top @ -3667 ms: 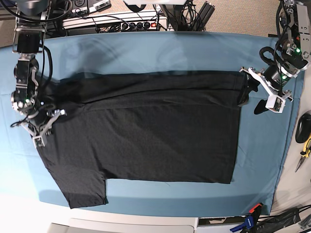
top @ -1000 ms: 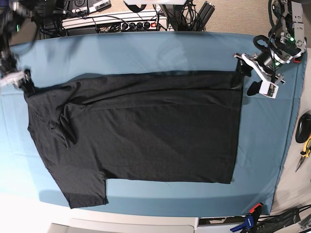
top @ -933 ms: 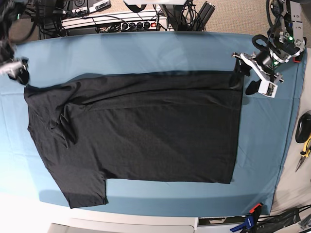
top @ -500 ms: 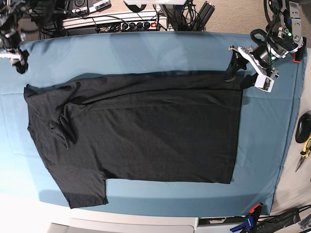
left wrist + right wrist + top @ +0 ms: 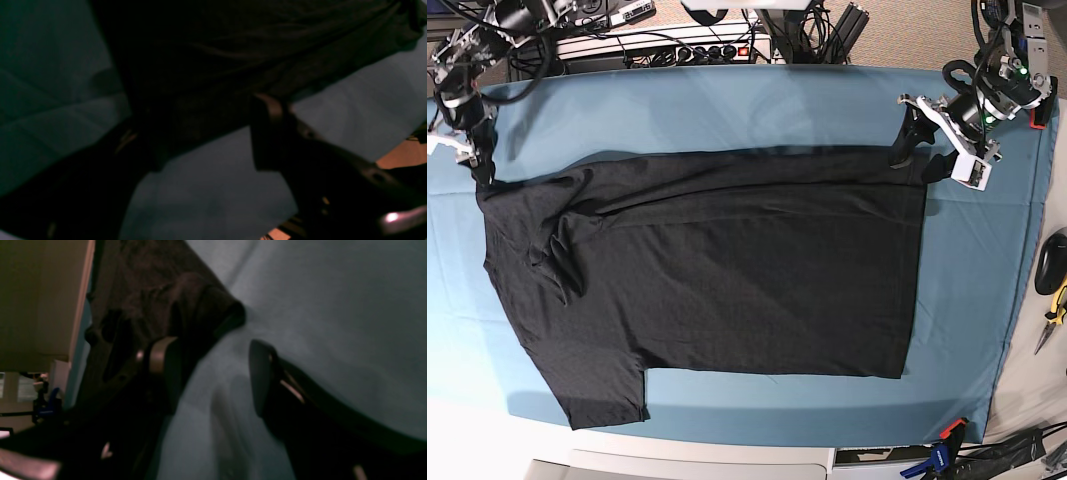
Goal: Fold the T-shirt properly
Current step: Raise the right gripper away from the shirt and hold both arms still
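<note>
My T-shirt [image 5: 717, 270] lies spread flat on the blue cloth [image 5: 727, 110] that covers my desk, plain black side up. Nearest the front edge, at about 7 o'clock, one short sleeve [image 5: 597, 385] juts toward me, and the straight side edge runs from it toward 4 o'clock. Across the middle the fabric is smooth, with a long fold line running from 9 to 3 o'clock in the upper part. At about 9 o'clock the cloth is bunched into a few creases.

Farther back, at 2 o'clock, my left gripper [image 5: 924, 158] hangs at the shirt's far hem corner with its jaws spread wide; its wrist view is dark and blurred, but shows the two fingers [image 5: 270, 133] apart with the shirt's corner [image 5: 186, 120] between them, and I cannot tell whether they touch it. At 10 o'clock my right gripper [image 5: 477, 155] sits at the shirt's far shoulder corner, jaws parted and holding nothing; its wrist view shows one finger [image 5: 163, 360] beside the dark fabric [image 5: 186, 306], the other over bare blue cloth.

At the far edge, past 12 o'clock, lie a power strip [image 5: 697, 50] and cables.
</note>
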Controlling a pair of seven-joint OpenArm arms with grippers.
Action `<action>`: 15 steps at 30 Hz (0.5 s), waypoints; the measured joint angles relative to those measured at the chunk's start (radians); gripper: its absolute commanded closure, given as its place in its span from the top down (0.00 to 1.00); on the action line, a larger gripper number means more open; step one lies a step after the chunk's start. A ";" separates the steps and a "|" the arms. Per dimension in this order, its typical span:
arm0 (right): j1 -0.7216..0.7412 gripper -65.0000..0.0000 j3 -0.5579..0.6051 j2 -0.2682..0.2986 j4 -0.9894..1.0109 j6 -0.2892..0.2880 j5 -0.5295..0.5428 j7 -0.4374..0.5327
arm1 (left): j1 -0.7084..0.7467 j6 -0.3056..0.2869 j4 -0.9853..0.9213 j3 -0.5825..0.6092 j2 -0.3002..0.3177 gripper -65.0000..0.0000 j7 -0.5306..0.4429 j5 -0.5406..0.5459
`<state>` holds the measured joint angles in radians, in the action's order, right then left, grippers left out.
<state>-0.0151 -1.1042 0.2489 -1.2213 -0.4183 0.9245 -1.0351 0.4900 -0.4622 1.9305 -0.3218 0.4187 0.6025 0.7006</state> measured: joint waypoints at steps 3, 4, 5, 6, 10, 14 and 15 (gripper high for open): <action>0.017 0.50 0.000 0.000 0.000 0.002 -0.008 0.000 | 0.000 0.000 0.000 0.000 0.000 0.58 0.000 0.000; 0.023 0.50 0.000 -0.001 0.002 0.004 -0.010 -0.003 | 0.000 0.000 0.000 0.000 0.000 0.58 0.000 0.000; 0.030 0.50 0.000 -0.001 0.004 0.003 -0.011 -0.004 | 0.000 0.000 0.000 0.000 0.000 0.58 0.000 0.000; 0.039 0.50 0.000 -0.002 0.005 0.004 -0.020 -0.004 | 0.000 0.000 0.000 0.000 0.000 0.58 0.000 0.000; 0.071 0.50 -0.001 -0.005 0.005 0.015 -0.036 -0.016 | 0.000 0.000 0.000 0.000 0.000 0.58 0.000 -0.006; 0.093 0.50 -0.008 -0.005 0.006 0.016 -0.061 -0.022 | 0.000 0.000 0.000 0.000 0.000 0.58 0.000 -0.013; 0.098 0.50 -0.008 -0.005 0.006 0.015 -0.063 -0.023 | 0.000 0.000 0.000 0.000 0.000 0.58 0.000 -0.013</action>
<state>0.0834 -1.1118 0.2436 -1.2152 -0.4030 0.8612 -1.0576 0.4900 -0.4618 1.9305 -0.3218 0.4187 0.6025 0.6876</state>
